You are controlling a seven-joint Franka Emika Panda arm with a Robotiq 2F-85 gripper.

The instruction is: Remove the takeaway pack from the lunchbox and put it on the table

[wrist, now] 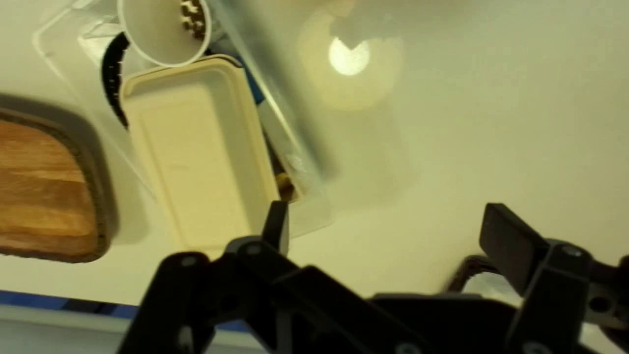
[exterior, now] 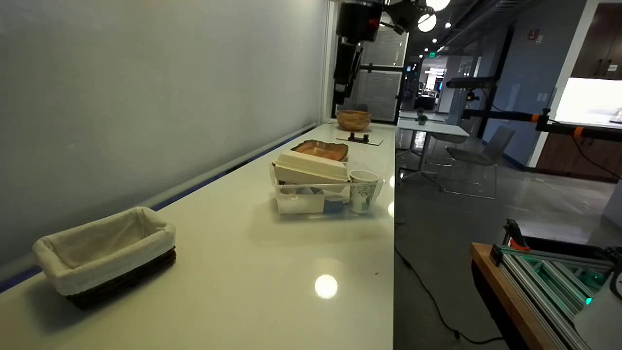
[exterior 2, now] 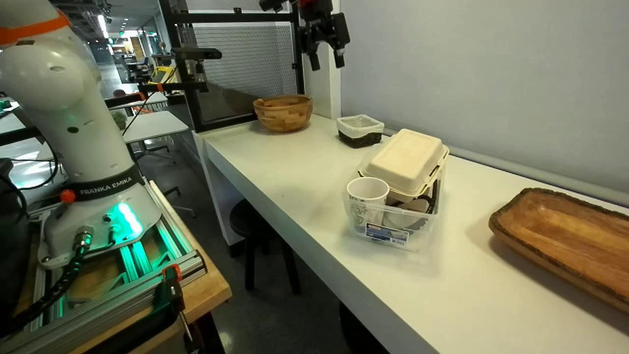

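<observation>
The takeaway pack (exterior: pixel 311 165) is a closed cream clamshell. It rests tilted in the top of the clear plastic lunchbox (exterior 2: pixel 425 233), above its rim; it also shows in an exterior view (exterior 2: pixel 405 160) and in the wrist view (wrist: pixel 196 162). A white patterned cup (exterior 2: pixel 368 192) stands beside the pack in the lunchbox, with small items below. The lunchbox stands on the glossy white table (exterior: pixel 252 272). My gripper (exterior 2: pixel 327 60) is high above the table, open and empty. In the wrist view its fingers (wrist: pixel 385 221) are wide apart, the left fingertip overlapping the pack's near corner in the picture.
A white-lined dark basket (exterior: pixel 107 248) stands near the wall, partly behind the right finger in the wrist view. A brown wooden tray (exterior 2: pixel 570 241) lies on the lunchbox's opposite side. A round wooden bowl (exterior 2: pixel 283 113) stands at a table end. The wall runs along the table.
</observation>
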